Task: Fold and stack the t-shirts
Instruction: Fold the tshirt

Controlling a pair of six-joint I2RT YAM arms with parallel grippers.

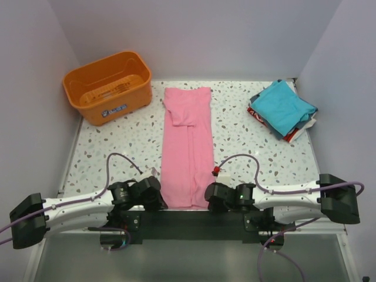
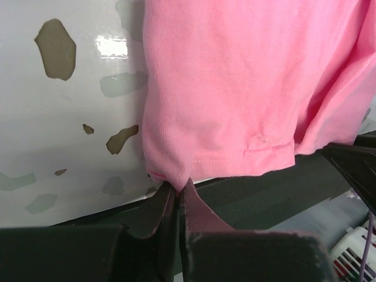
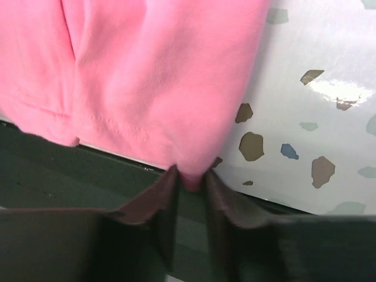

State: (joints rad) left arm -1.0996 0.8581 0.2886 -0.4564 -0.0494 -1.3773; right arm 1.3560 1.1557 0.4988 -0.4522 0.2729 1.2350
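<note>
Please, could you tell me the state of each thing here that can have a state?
pink shirt: folded into a long strip, lying flat.
left gripper: shut on the shirt's near left corner.
right gripper: jaws narrow around the near right corner; grip unclear.
shirt stack: folded, teal one on top.
basket: upright, looks empty.

The pink t-shirt (image 1: 188,153) in the middle is plain, on a white table (image 1: 117,147) speckled with grey, brown and bluish flecks. At far left the basket (image 1: 108,85) is orange. At far right a teal t-shirt (image 1: 285,106) tops the red and white t-shirts (image 1: 292,137).
</note>
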